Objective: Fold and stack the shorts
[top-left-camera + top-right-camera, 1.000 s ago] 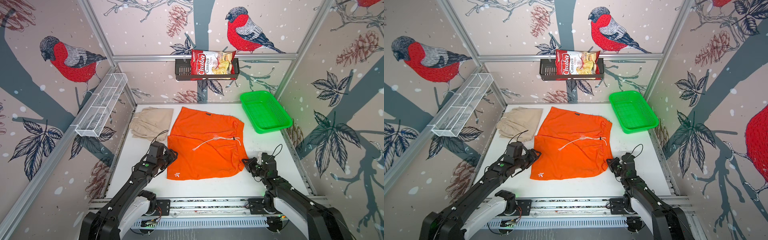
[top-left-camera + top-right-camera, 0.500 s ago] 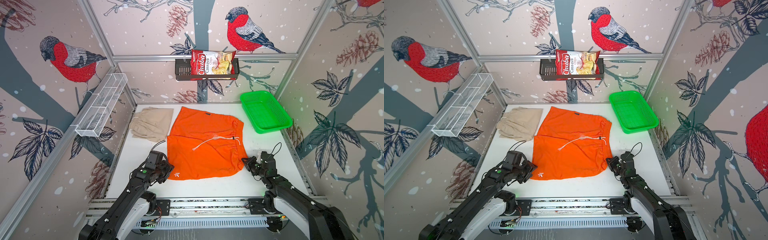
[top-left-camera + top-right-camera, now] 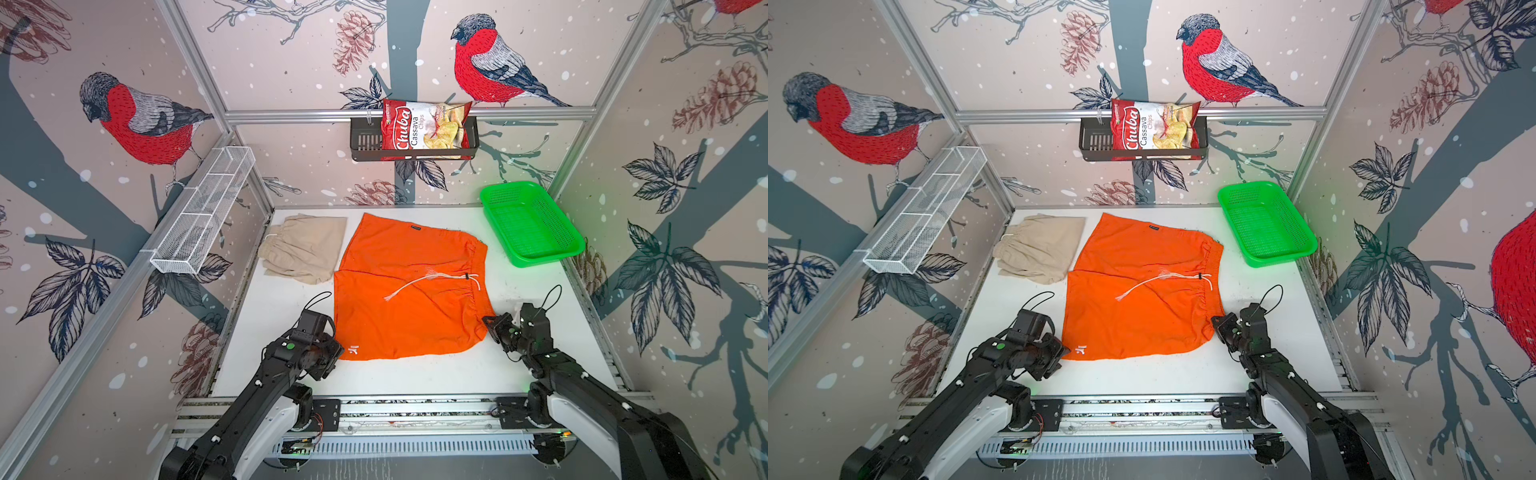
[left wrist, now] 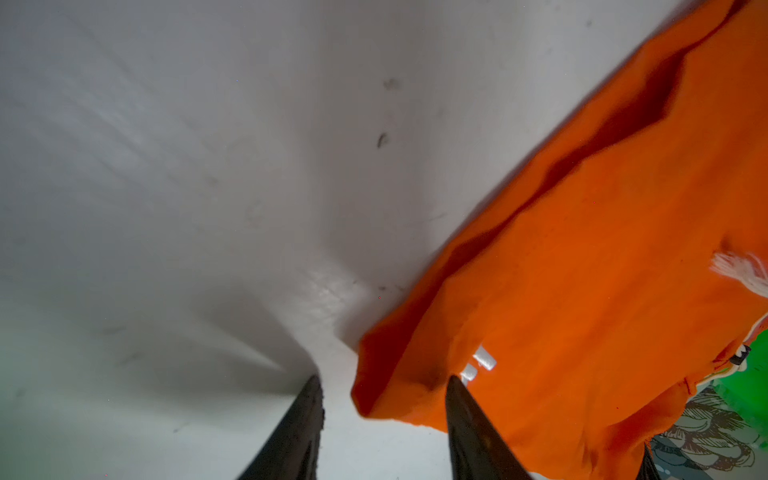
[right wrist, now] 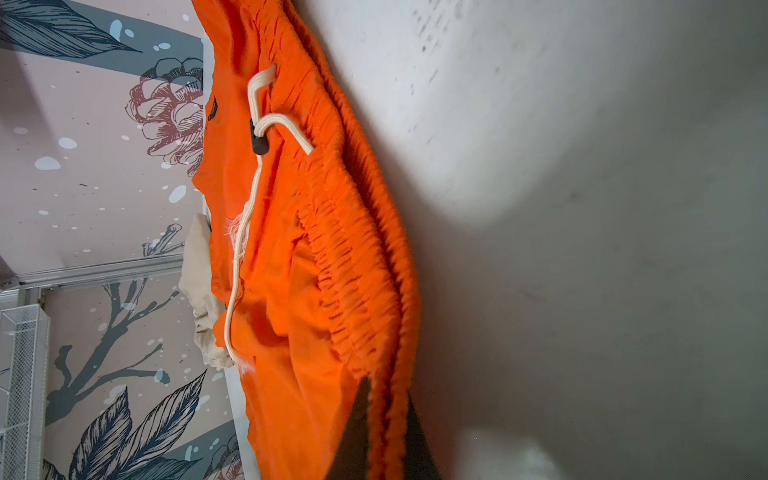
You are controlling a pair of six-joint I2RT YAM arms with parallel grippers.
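The orange shorts (image 3: 407, 291) (image 3: 1142, 291) lie spread flat mid-table, waistband to the right, white drawstring on top. The beige shorts (image 3: 305, 247) (image 3: 1040, 247) lie folded at the back left, touching them. My left gripper (image 3: 337, 352) (image 3: 1064, 353) is at the orange pair's near left corner by the white logo. In the left wrist view its jaws (image 4: 384, 380) stand apart astride that corner of cloth (image 4: 602, 270), not pinching it. My right gripper (image 3: 487, 322) (image 3: 1216, 322) (image 5: 388, 388) is shut on the gathered waistband (image 5: 357, 257) at its near end.
A green mesh basket (image 3: 540, 259) (image 3: 1279, 257) stands at the back right. A white wire shelf (image 3: 203, 212) hangs on the left wall. A black rack with a chips bag (image 3: 424, 131) hangs on the back wall. The aluminium rail runs along the table's front edge.
My left gripper has slid toward the front along the orange shorts' left edge to the near corner, its jaws narrowing. The right gripper has stayed on the waistband.
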